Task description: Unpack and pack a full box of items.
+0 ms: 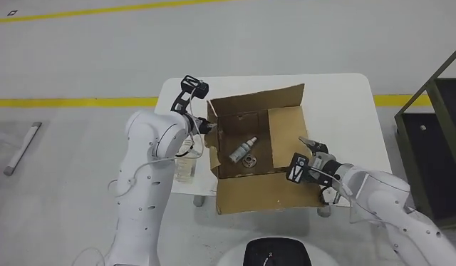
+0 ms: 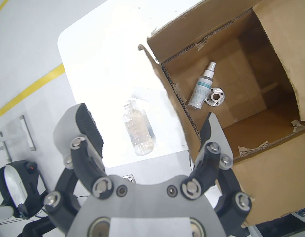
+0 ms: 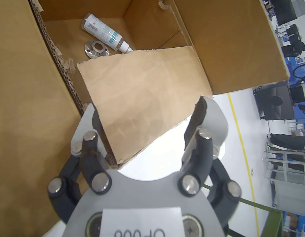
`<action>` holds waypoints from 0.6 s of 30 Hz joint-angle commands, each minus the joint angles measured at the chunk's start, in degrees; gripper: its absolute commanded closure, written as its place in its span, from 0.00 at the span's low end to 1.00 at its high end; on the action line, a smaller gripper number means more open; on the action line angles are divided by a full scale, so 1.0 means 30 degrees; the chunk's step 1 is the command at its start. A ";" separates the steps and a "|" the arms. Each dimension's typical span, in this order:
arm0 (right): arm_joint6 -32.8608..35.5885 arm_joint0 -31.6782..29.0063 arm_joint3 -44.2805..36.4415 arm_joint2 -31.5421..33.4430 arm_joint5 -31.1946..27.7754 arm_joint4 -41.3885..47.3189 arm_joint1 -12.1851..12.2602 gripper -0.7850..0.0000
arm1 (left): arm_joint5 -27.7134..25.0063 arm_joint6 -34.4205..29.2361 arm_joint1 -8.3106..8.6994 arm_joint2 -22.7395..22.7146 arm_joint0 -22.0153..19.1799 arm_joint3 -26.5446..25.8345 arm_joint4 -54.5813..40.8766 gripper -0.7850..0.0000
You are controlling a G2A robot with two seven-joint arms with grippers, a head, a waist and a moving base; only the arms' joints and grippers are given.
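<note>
The open brown cardboard box (image 1: 285,116) stands on the white worktop (image 2: 105,62). A clear plastic bottle (image 2: 139,129) lies outside, just beside it. A white spray bottle (image 2: 203,87) and a round metal flange (image 2: 215,96) lie inside, so unpacking appears unfinished. The left pincer (image 2: 146,114) and right pincer (image 3: 147,104) are both apart, each at a box flap.
</note>
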 commanded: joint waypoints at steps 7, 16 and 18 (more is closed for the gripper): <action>-0.0515 -0.1118 -0.0688 0.1075 0.1539 0.1566 -0.0014 1.00 | 0.0048 -0.0085 0.0104 0.0121 -0.0060 0.0031 -0.0113 0.00; -0.1317 -0.2433 -0.0845 0.2524 0.4695 0.6186 -0.0244 1.00 | 0.0078 -0.0172 0.0236 0.0191 -0.0046 -0.0063 -0.0180 0.00; -0.1618 -0.2735 -0.0875 0.2915 0.5502 0.7894 -0.0328 1.00 | 0.0123 -0.0194 0.0259 0.0207 -0.0047 -0.0062 -0.0249 0.00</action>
